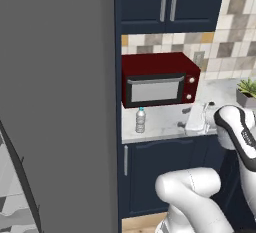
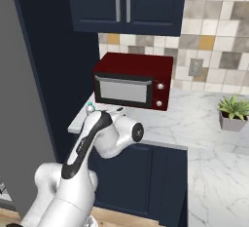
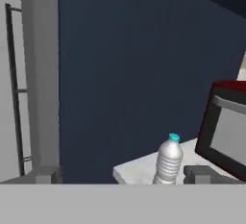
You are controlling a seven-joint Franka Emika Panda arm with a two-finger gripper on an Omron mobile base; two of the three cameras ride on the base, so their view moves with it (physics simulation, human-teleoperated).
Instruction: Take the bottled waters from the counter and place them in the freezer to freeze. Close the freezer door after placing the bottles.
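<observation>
One bottled water (image 1: 140, 120), clear and ribbed with a light blue cap, stands upright near the left end of the counter (image 1: 162, 127), in front of the red microwave. Its cap (image 2: 90, 107) peeks out behind my arm in the right base view. The hand view has the bottle (image 3: 168, 161) a short way ahead, nearer the right finger. My gripper (image 3: 120, 176) is open, fingers wide apart, holding nothing. The second bottle is out of view. The freezer door (image 3: 9, 50) with its thin dark handle (image 3: 13, 88) shows at the far left, and the handle (image 1: 20, 177) slants across the lower left.
A red microwave (image 1: 160, 79) sits at the back of the counter. The tall grey fridge side (image 1: 60, 102) stands left of the counter, with a navy panel (image 3: 134, 64) behind the bottle. A potted plant (image 2: 233, 113) is at the right, and navy wall cabinets (image 2: 126, 2) hang above.
</observation>
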